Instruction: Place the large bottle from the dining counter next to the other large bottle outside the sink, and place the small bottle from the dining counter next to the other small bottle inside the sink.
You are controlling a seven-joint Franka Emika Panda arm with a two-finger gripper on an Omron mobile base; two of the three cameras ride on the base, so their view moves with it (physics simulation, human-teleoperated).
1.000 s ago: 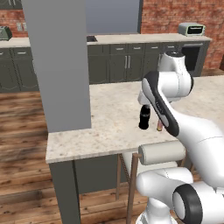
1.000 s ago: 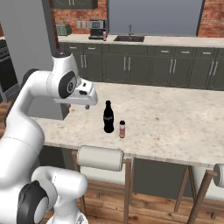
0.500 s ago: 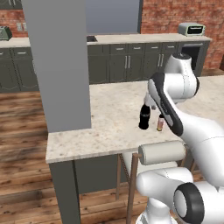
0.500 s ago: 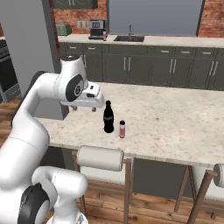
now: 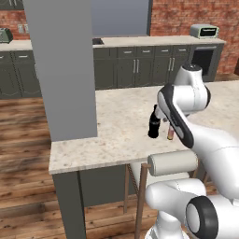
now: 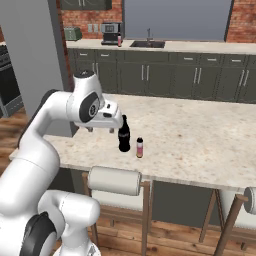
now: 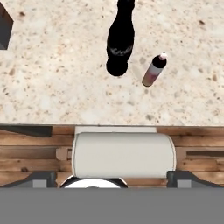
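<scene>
Gripper [image 6: 102, 127] is hanging with jaws spread wide, gripping nothing and touching nothing, just left of the black bottle [image 6: 123, 135] and above the surface [image 6: 200, 135]. Black bottle is standing upright near the surface's near edge, the small pinkish bottle [image 6: 139, 148] just beside it on the right, the two apart. In the hand view both bottles are sitting beyond the white stool cushion [image 7: 123, 154]. Sink [image 6: 147, 44] is sitting on the far worktop.
</scene>
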